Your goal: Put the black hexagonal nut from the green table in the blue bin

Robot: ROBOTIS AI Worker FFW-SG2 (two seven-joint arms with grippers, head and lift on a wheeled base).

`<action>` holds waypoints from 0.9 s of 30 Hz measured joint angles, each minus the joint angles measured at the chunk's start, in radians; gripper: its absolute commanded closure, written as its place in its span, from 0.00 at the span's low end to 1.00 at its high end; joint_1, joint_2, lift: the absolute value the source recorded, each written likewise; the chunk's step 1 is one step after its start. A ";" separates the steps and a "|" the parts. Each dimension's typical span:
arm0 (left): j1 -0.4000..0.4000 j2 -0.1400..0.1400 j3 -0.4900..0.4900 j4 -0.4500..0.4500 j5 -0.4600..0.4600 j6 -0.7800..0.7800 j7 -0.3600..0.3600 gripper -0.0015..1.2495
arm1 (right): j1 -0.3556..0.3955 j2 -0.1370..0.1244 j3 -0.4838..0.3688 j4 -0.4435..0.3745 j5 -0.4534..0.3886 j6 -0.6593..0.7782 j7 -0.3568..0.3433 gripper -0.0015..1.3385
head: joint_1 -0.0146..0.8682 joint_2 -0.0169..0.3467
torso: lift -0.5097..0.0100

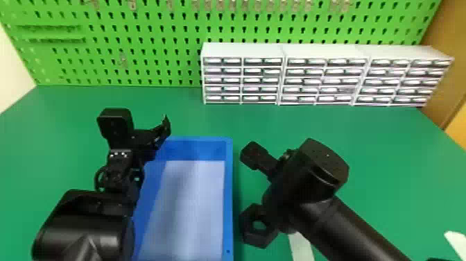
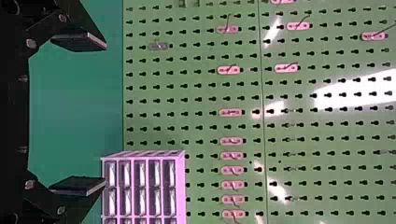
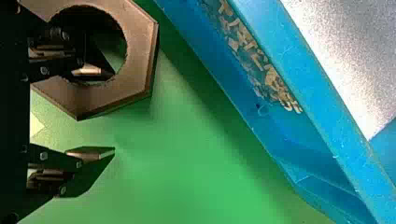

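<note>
Black hexagonal nut (image 1: 247,229) lies on the green tabletop (image 1: 388,170), just right of the blue bin (image 1: 229,194). The right hand (image 1: 275,203) is spread open, gripping nothing, one finger overlapping the nut's hole. Near the bin's far left corner, the left hand (image 1: 149,137) gapes, empty. Drawers (image 1: 242,51) stand behind.

The right arm (image 1: 350,222) hides part of the black hexagonal nut (image 1: 250,237) in the head view; the right wrist view's top edge crops the nut. The left arm (image 1: 86,225) covers one side of the blue bin (image 1: 227,194), its near end cut off below. Fittings (image 1: 244,5) atop the pegboard (image 1: 145,45) are blurred.
</note>
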 measured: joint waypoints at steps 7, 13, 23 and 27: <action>0.000 0.000 0.000 0.000 0.000 0.000 0.000 0.20 | -0.001 0.000 0.004 0.005 -0.007 -0.004 0.000 0.75 | 0.79 0.19 | 0.80; 0.000 0.000 0.000 0.000 0.000 0.000 0.000 0.20 | -0.003 0.000 0.008 0.006 -0.007 -0.007 0.000 0.76 | 0.79 0.19 | 0.80; 0.002 0.000 0.000 0.000 0.000 0.000 0.001 0.20 | -0.009 -0.002 0.012 0.005 -0.014 -0.004 0.000 0.76 | 0.79 0.19 | 0.80; 0.002 0.000 0.000 0.000 -0.001 0.000 0.001 0.20 | -0.014 -0.005 0.012 -0.006 -0.018 0.002 0.001 0.76 | 0.79 0.19 | 0.80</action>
